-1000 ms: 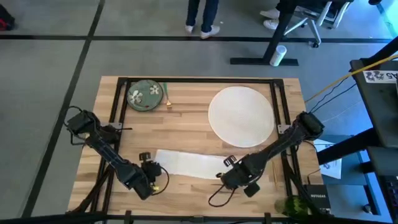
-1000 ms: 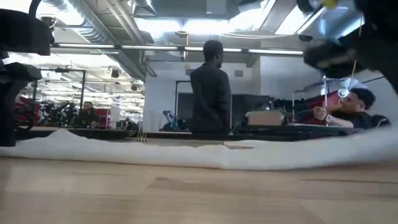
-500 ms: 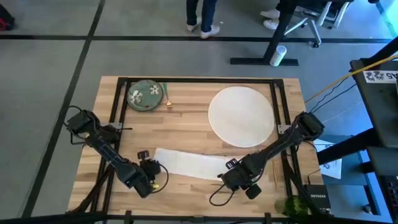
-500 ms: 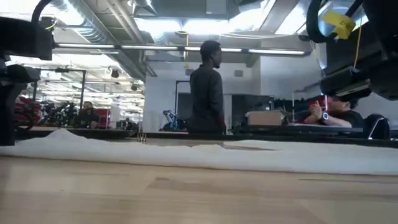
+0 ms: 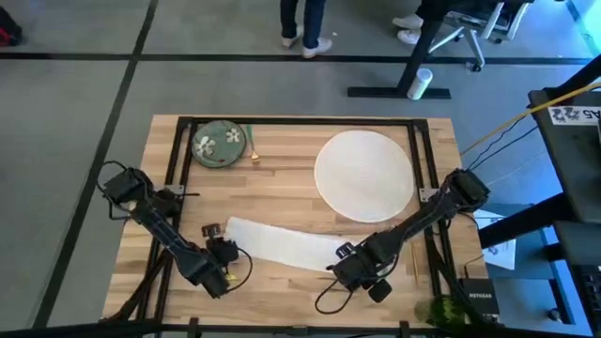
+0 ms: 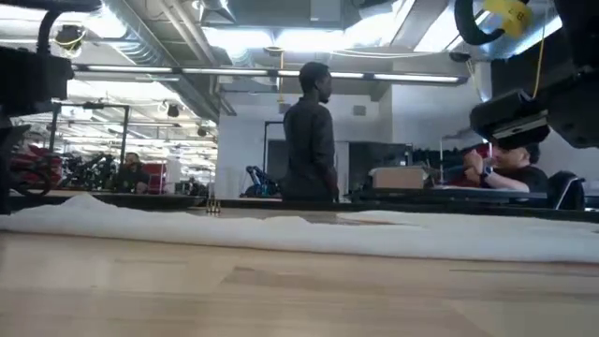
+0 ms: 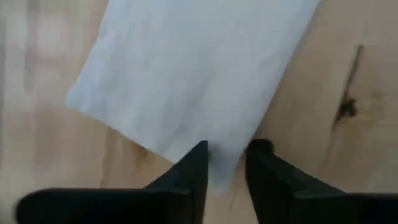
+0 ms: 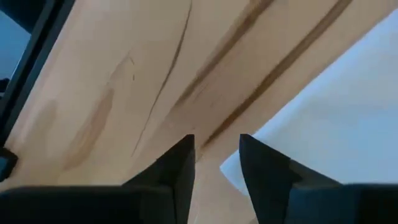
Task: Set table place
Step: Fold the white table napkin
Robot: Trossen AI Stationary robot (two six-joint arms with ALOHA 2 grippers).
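Gripper on our left arm (image 7: 225, 163), jaws apart around the white napkin's (image 5: 277, 242) corner, has dragged that end outward along the counter (image 5: 282, 192). Our right gripper (image 8: 216, 158), jaws apart, hovers at the other end, so straightening continues, well short of the plate (image 5: 364, 175).

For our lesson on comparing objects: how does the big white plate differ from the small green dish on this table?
The white plate is much larger and plain; the green dish is small with white flowers. The plate lies toward the table's right side, the dish at its far left corner with gold cutlery beside it. Both are round, and no gripper touches either.
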